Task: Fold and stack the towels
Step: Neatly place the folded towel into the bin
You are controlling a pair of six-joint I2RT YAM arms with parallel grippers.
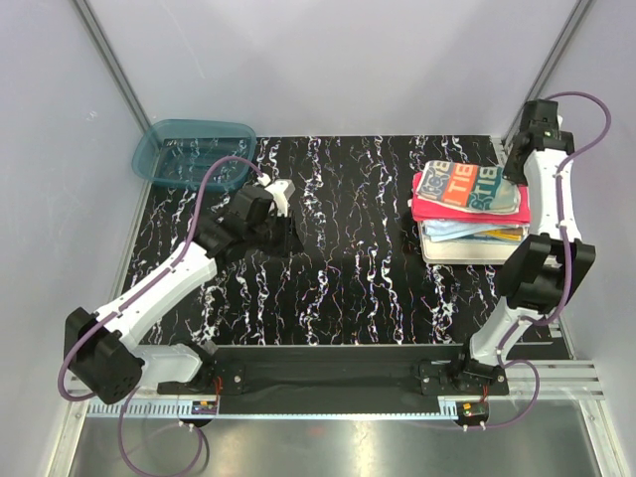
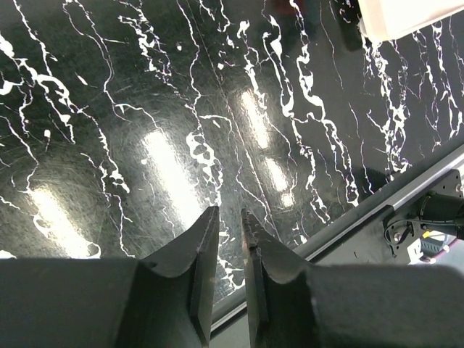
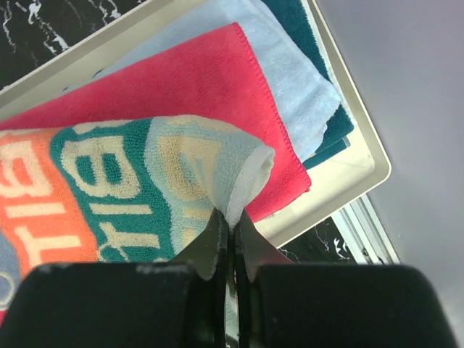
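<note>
Lettered towel (image 3: 109, 181) in right end effector (image 3: 230, 222)

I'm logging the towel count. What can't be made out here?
Top view: lower towels, hidden under the red-and-teal lettered cloth towel.
Left wrist view: cream rectangular tray, cut by the top edge.
Right wrist view: lettered print, cut by the left edge and right end effector.
</note>
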